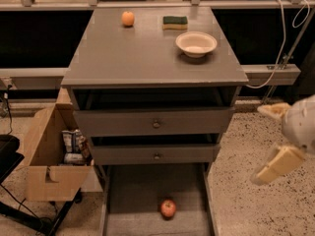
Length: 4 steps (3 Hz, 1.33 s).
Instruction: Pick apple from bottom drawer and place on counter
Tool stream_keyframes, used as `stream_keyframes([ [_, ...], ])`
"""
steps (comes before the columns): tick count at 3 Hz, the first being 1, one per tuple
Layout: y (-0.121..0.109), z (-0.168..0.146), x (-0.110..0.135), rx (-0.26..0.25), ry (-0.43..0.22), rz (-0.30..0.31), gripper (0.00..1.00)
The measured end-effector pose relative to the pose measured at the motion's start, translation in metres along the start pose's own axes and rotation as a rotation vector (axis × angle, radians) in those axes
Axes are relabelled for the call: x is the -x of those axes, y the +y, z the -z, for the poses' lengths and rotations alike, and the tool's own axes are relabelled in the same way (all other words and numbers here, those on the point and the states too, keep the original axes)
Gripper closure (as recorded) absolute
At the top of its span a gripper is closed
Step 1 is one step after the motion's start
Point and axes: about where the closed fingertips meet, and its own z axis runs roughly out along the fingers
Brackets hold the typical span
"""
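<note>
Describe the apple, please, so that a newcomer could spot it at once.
Find the grey cabinet; its bottom drawer stands open at floor level. The apple lies inside, red, unlike the orange fruit on the counter. The pincer hangs far right.

Drawers (pixel 155 124): 3
Apple (pixel 168 208): 1
Orange fruit (pixel 128 18): 1
Bowl (pixel 196 44): 1
Sponge (pixel 175 22): 1
Box (pixel 47 176): 1
Packets (pixel 74 144): possibly 2
Hand (pixel 263 144): 1, right of drawers, fingers apart
</note>
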Motion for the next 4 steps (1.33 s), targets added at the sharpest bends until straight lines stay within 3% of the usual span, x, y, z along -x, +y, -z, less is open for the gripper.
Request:
stream_keyframes([
  [1,0.024,-0.075,-0.044,-0.005,-0.243,-0.123,0.00],
  [2,0.027,-0.104,-0.055,-0.023,-0.366,-0.191,0.00],
  [4,0.027,-0.105,-0.055,-0.020,-0.371,-0.192,0.00],
])
